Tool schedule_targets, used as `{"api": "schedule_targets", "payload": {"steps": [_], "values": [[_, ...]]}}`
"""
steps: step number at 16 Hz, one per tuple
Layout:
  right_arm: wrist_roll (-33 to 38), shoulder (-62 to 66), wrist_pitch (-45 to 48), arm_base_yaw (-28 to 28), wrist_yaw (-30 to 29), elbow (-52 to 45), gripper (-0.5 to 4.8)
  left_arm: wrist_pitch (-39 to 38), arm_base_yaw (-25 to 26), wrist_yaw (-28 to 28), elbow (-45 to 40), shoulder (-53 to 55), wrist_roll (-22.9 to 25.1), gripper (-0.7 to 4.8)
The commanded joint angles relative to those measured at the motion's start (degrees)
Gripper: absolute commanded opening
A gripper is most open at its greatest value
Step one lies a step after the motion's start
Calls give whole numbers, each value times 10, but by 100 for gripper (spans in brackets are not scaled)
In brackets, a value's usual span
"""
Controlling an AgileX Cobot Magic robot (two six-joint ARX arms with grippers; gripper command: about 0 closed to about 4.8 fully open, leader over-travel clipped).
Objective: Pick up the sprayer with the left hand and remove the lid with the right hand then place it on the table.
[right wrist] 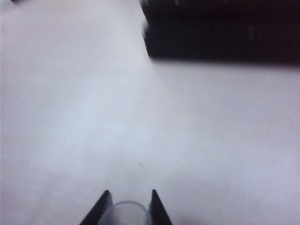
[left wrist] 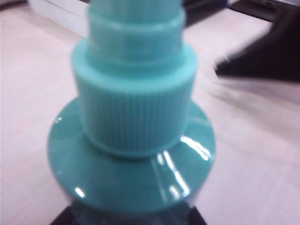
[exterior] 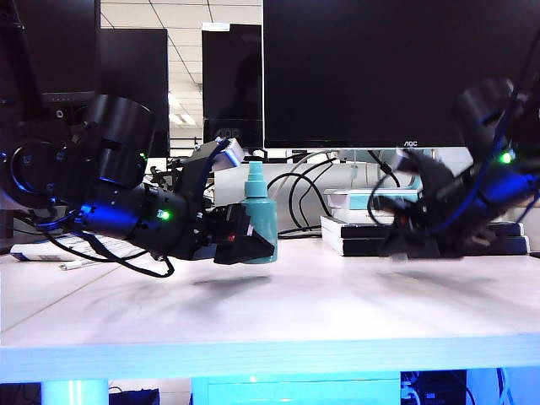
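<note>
We see the left gripper (exterior: 251,243) low over the white table (exterior: 278,312), left of centre in the exterior view, its black jaws closed around the lower body of the teal sprayer (exterior: 259,215). The bottle stands upright in that grip, its nozzle uncovered and pointing up in front of the dark monitor (exterior: 396,72). In the left wrist view the sprayer (left wrist: 133,136) fills the frame: ribbed collar, glossy shoulder, and the dark jaw tips just showing at the lower edge.

On the right of the exterior view we find the right gripper (exterior: 411,243), blurred, hanging just above the table in front of a stack of books (exterior: 359,221). Its wrist view shows two dark fingertips (right wrist: 101,208) set narrowly on either side of the lid (right wrist: 125,213), a clear round cap pinched between them at the bottom edge of the frame, with bare table (right wrist: 140,122) beyond. The lid is thus well apart from the sprayer.
</note>
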Motion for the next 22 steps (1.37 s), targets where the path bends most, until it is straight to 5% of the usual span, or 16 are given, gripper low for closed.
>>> {"api": "schedule_targets", "payload": {"steps": [1, 4, 6, 7, 8, 9, 12, 17, 22], "values": [[-1, 13, 11, 1, 0, 2, -5, 7, 1, -32, 2, 0, -2, 51], [-1, 23, 9, 1, -2, 1, -5, -18, 1, -38, 2, 3, -1, 59], [0, 23, 11, 1, -3, 1, 19, -31, 1, -36, 2, 3, -2, 132], [3, 23, 10, 1, -10, 1, 149, -35, 1, -36, 2, 3, -5, 236], [5, 23, 16, 1, -29, 2, 371, -34, 1, -36, 2, 3, -10, 322], [15, 23, 22, 1, -35, 2, 436, -32, 1, -36, 3, 2, -11, 351], [54, 22, 48, 1, -41, 2, 479, -28, 1, -37, 3, -4, -15, 479], [74, -23, 109, 0, -28, 2, 479, -46, 1, -105, 4, -83, -21, 479], [73, -136, 98, 0, -1, 2, 479, -178, 9, -143, 4, -212, 12, 479]]}}
